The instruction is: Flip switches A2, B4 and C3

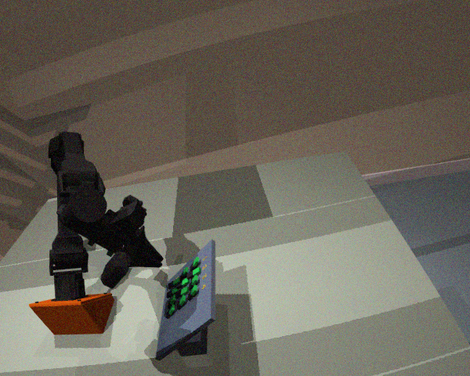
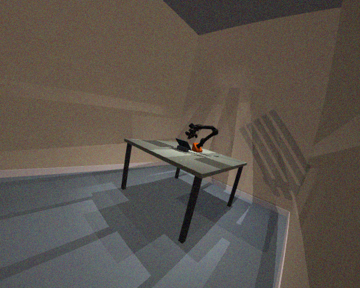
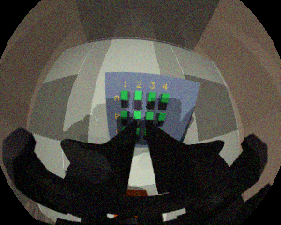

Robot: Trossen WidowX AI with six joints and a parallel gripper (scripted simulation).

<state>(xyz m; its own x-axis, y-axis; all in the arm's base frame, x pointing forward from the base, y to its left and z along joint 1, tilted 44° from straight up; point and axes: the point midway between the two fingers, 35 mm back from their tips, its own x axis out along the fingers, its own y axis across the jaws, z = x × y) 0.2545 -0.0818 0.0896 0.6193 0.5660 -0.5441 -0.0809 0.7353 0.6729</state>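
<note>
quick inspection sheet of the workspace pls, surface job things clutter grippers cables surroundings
surface: pale grey table top with darker patches, on dark legs
job's things: tilted blue-grey switch panel on a dark stand, green rocker switches in a grid, yellow column numbers; which ends are raised cannot be told
clutter: nothing seen
grippers: black parallel-jaw gripper, fingers nearly together, nothing between them, short of the panel and not touching it
cables: nothing seen
surroundings: orange arm base, tan walls, grey-blue floor

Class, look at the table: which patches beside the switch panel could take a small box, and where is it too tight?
Open patches: right of the panel toward the table edge, and behind it. Tight: between the orange base and panel, under the gripper.
</note>
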